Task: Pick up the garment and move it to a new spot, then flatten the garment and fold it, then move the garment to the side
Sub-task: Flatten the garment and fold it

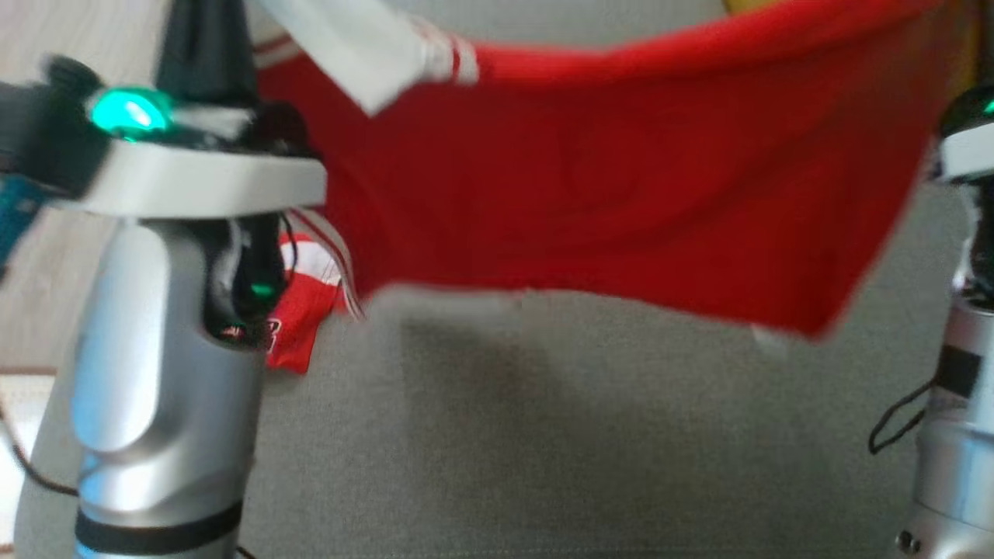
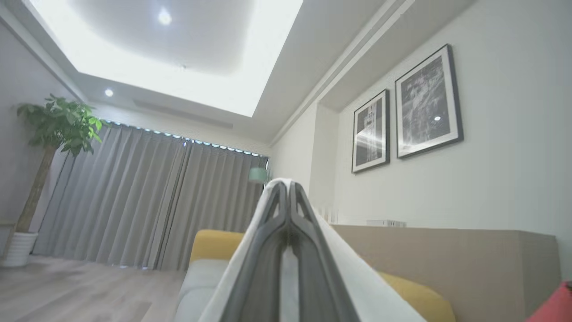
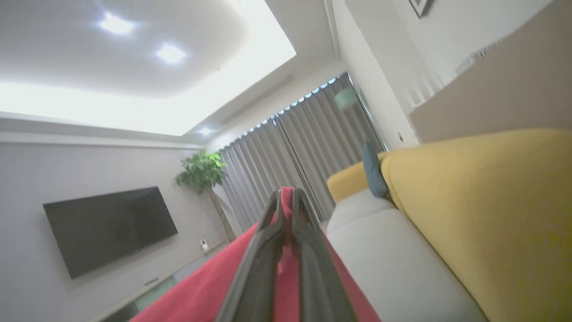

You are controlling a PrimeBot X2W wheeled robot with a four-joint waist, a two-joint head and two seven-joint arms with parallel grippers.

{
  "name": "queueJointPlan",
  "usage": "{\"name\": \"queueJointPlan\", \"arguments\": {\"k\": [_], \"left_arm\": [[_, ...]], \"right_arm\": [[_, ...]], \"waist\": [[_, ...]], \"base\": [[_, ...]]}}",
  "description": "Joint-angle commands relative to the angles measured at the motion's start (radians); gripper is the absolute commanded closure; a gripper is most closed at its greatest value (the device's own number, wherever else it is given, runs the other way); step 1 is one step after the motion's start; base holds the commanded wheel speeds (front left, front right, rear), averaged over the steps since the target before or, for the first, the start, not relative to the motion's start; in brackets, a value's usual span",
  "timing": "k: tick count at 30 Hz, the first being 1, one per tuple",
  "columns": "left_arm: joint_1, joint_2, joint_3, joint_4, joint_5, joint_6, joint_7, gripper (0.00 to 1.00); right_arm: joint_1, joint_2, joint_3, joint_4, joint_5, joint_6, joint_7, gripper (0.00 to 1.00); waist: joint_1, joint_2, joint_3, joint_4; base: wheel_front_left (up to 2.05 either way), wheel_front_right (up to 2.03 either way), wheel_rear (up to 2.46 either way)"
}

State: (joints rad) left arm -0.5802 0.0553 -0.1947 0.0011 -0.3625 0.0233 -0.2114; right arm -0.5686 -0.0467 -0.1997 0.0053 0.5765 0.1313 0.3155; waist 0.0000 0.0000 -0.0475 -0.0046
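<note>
The garment (image 1: 606,202) is a red shirt with white striped sleeves, hanging stretched in the air between my two arms above the grey sofa seat (image 1: 543,435). In the left wrist view my left gripper (image 2: 284,184) is shut on a white part of the garment (image 2: 357,286), which drapes over both fingers. In the right wrist view my right gripper (image 3: 286,191) is shut on the red cloth (image 3: 196,295), pinched between its tips. Another red and white garment lies on the sofa beside my left forearm. In the head view both sets of fingertips are hidden.
The sofa has yellow back cushions (image 3: 482,201) and a teal pillow (image 3: 372,172). Grey curtains (image 2: 134,201), a potted plant (image 2: 53,129), a wall television (image 3: 107,228) and framed pictures (image 2: 426,103) surround it. Wooden floor (image 2: 67,290) lies to the left.
</note>
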Motion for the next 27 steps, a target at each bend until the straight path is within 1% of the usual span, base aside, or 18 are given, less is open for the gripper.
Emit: {"name": "queueJointPlan", "arguments": {"k": [1,6,9,12,14,16,18,20,22,23,27], "left_arm": [[-0.059,0.029,0.047,-0.054,-0.008,0.011,0.012,1.00],[-0.063,0.034,0.059,-0.149,-0.011,0.044,0.065,1.00],[-0.065,0.042,0.057,-0.188,-0.007,0.055,0.096,1.00],[-0.088,0.055,0.057,-0.180,-0.008,0.054,0.127,1.00],[-0.118,0.060,0.060,-0.147,-0.020,0.047,0.145,1.00],[-0.162,0.071,0.063,-0.094,-0.033,0.033,0.162,1.00],[-0.218,0.082,0.070,-0.025,-0.046,0.016,0.172,1.00],[-0.295,0.105,0.072,0.049,-0.043,-0.006,0.175,1.00],[-0.374,0.114,0.087,0.143,-0.056,-0.019,0.170,1.00],[-0.463,0.124,0.095,0.241,-0.056,-0.032,0.152,1.00],[-0.660,0.132,0.100,0.410,-0.037,-0.047,0.073,1.00]], "right_arm": [[-0.056,-0.004,0.015,-0.056,0.020,-0.001,-0.012,1.00],[-0.040,-0.004,-0.025,-0.116,0.061,-0.001,-0.013,1.00],[-0.027,-0.004,-0.044,-0.129,0.053,-0.001,0.011,1.00],[-0.037,-0.004,-0.032,-0.128,0.032,-0.001,0.029,1.00],[-0.063,-0.004,-0.025,-0.102,0.018,-0.001,0.032,1.00],[-0.110,-0.004,-0.016,-0.049,-0.005,-0.001,0.024,1.00],[-0.178,-0.004,-0.005,0.029,-0.032,-0.001,0.009,1.00],[-0.274,-0.004,0.006,0.116,-0.069,-0.001,-0.015,1.00],[-0.380,-0.004,0.026,0.218,-0.112,-0.001,-0.055,1.00],[-0.488,-0.004,0.049,0.326,-0.161,-0.001,-0.112,1.00],[-0.702,-0.004,0.040,0.542,-0.220,-0.001,-0.257,1.00]], "waist": [[0.0000,0.0000,-0.027,-0.009],[0.0000,0.0000,-0.052,-0.009],[0.0000,0.0000,-0.051,-0.009],[0.0000,0.0000,-0.033,-0.013],[0.0000,0.0000,-0.011,-0.020],[0.0000,0.0000,0.020,-0.029],[0.0000,0.0000,0.058,-0.041],[0.0000,0.0000,0.118,-0.050],[0.0000,0.0000,0.173,-0.058],[0.0000,0.0000,0.219,-0.062],[0.0000,0.0000,0.289,-0.058]], "base": [[0.00,0.00,0.00],[0.00,0.00,0.00],[0.00,0.00,0.00],[0.00,0.00,0.00],[0.00,0.00,0.00],[0.00,0.00,0.00],[0.00,0.00,0.00],[0.00,0.00,0.00],[0.00,0.00,0.00],[0.00,0.00,0.00],[0.00,0.00,0.00]]}}
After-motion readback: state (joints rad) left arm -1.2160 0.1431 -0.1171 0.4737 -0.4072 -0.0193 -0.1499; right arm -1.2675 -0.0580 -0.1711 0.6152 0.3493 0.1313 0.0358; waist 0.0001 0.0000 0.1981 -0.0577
